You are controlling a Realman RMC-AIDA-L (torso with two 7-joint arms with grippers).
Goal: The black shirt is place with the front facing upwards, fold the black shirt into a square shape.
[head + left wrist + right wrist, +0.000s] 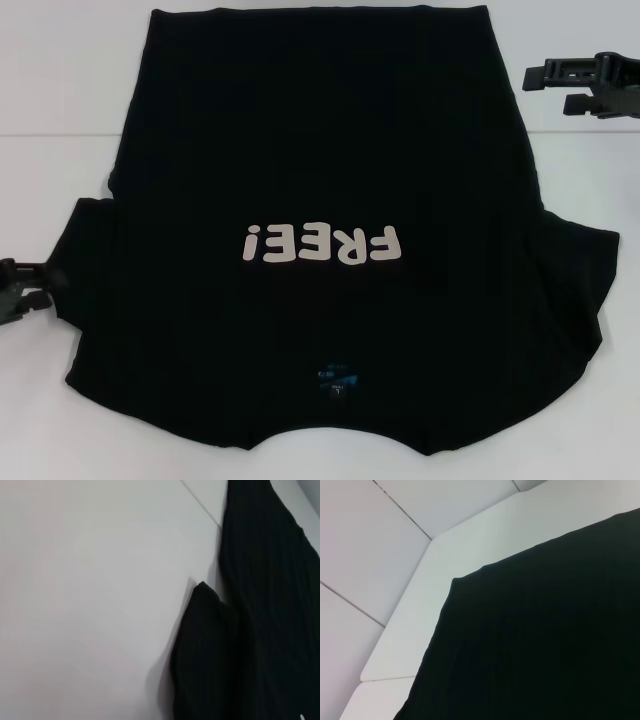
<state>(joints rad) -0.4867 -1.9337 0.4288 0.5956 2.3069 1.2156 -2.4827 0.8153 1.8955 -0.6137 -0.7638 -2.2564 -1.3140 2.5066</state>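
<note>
The black shirt (330, 170) lies spread flat on the white table (60, 100), front up. Its white "FREE!" print (322, 243) reads upside down from my head, and the collar with a small blue label (335, 378) is on the near side. My left gripper (50, 285) sits low at the table's left, open, its fingers right at the edge of the left sleeve (85, 270). My right gripper (550, 90) hovers open at the far right, beside the shirt's hem end and apart from it. The left wrist view shows the sleeve (205, 650); the right wrist view shows a hem corner (545, 640).
White table surface (470, 545) runs along both sides of the shirt and beyond the hem. Panel seams cross the table (200, 505). Nothing else lies on it.
</note>
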